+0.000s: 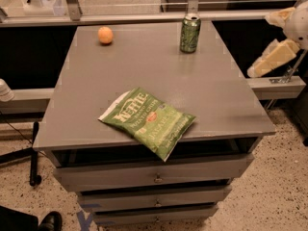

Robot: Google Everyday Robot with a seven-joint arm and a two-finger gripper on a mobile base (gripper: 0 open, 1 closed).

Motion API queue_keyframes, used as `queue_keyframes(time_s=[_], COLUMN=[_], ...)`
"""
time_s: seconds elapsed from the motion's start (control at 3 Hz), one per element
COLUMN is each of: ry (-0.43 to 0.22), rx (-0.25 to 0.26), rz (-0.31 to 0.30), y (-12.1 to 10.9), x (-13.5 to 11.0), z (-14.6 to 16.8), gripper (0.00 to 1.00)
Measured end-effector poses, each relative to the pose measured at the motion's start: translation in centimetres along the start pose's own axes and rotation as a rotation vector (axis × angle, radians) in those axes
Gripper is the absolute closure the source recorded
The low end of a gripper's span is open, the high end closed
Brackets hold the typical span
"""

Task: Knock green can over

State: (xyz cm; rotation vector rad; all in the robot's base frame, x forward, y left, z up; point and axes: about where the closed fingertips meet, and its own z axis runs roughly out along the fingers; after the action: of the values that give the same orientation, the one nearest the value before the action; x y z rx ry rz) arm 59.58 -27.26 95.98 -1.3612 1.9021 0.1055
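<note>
The green can (190,33) stands upright near the far right edge of the grey cabinet top (211,95); it is mottled green with a silver rim. My gripper (260,46) hangs off the right side of the cabinet, to the right of the can and a little nearer than it, not touching it. Its two pale fingers (272,57) are spread apart and hold nothing.
A green Kettle chip bag (148,121) lies flat at the front of the top, overhanging the edge. An orange ball (105,35) sits at the far left. A metal rail (144,17) runs behind the cabinet. Drawers (154,176) are below.
</note>
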Motion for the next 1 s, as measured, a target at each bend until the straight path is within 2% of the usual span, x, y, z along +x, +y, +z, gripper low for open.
queue_keyframes(time_s=[0.33, 0.67, 1.0], ry=[-0.194, -0.341, -0.402], rx=[0.008, -0.021, -0.023], rz=[0.062, 0.090, 0.117], y=[-4.7, -7.2, -9.2], x=[-0.9, -3.0, -4.5], z=[4.5, 9.6, 13.9], gripper=[0.00, 0.00, 0.00])
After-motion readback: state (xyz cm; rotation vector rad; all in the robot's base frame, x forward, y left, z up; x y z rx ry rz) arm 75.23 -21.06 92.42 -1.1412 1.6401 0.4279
